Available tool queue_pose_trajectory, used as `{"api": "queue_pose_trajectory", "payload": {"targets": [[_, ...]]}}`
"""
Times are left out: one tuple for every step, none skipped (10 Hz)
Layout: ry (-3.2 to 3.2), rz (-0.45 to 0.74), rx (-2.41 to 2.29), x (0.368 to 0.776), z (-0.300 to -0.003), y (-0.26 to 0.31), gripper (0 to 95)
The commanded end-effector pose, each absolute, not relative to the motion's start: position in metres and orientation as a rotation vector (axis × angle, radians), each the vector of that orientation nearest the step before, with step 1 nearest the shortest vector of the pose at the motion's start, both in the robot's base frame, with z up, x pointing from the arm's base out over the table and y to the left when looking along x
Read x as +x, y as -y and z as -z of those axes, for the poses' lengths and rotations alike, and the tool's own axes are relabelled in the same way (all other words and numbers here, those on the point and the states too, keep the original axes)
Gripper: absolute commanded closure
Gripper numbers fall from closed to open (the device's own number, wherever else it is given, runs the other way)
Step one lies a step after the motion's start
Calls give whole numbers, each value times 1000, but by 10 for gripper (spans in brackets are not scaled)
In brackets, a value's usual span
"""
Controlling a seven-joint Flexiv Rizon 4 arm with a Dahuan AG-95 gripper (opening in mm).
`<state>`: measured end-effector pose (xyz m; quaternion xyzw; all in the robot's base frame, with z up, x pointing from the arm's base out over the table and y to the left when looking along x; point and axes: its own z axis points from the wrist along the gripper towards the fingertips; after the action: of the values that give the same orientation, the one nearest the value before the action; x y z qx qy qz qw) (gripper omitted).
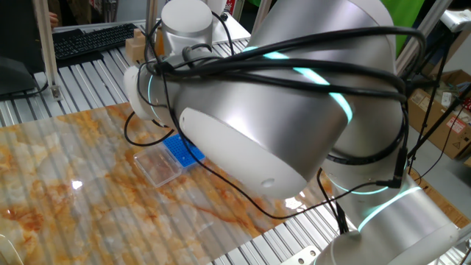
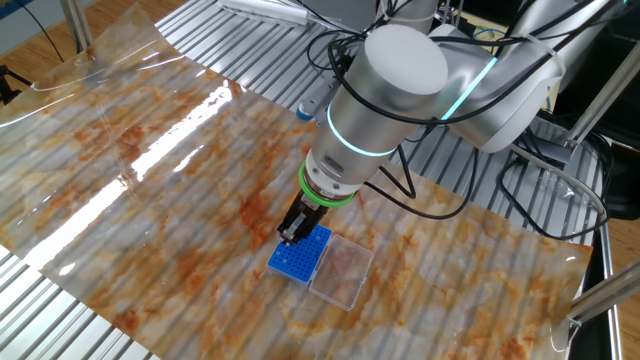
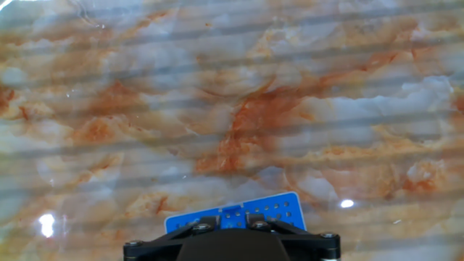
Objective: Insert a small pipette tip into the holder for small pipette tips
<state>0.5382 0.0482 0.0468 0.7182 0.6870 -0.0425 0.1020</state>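
The holder for small pipette tips, a bright blue rack (image 2: 303, 258) with a grid of tiny holes, lies on the marbled sheet. It also shows in the one fixed view (image 1: 184, 153) and at the bottom of the hand view (image 3: 279, 207). My gripper (image 2: 293, 236) hangs just over the rack's left part, fingers pointing down and drawn close together. In the hand view the gripper (image 3: 232, 221) frames a strip of the rack's holes. The small pipette tip is too small to make out. In the one fixed view the arm hides the gripper.
A clear, colourless plastic tray (image 2: 342, 272) lies right beside the blue rack, also seen in the one fixed view (image 1: 157, 167). The marbled sheet (image 2: 150, 170) covers a ribbed metal table. Black cables (image 1: 221, 180) hang from the arm above the sheet.
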Motion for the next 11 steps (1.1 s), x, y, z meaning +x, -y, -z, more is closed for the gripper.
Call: {"api": "queue_pose_trajectory", "payload": {"targets": [[-2027, 129, 2118, 539, -46, -48, 760], [-2028, 129, 2118, 539, -46, -48, 760], [-2034, 130, 2116, 539, -46, -48, 760], [-2057, 130, 2102, 539, -46, -48, 760], [-2096, 133, 2077, 538, -46, -48, 760], [-2158, 118, 2059, 538, -47, -47, 950], [-2191, 116, 2050, 538, -48, -47, 950], [-2219, 112, 2035, 537, -49, -46, 950], [-2253, 110, 2010, 538, -49, -46, 950], [-2310, 104, 1966, 537, -49, -46, 950], [-2347, 94, 1940, 537, -49, -46, 950]]}}
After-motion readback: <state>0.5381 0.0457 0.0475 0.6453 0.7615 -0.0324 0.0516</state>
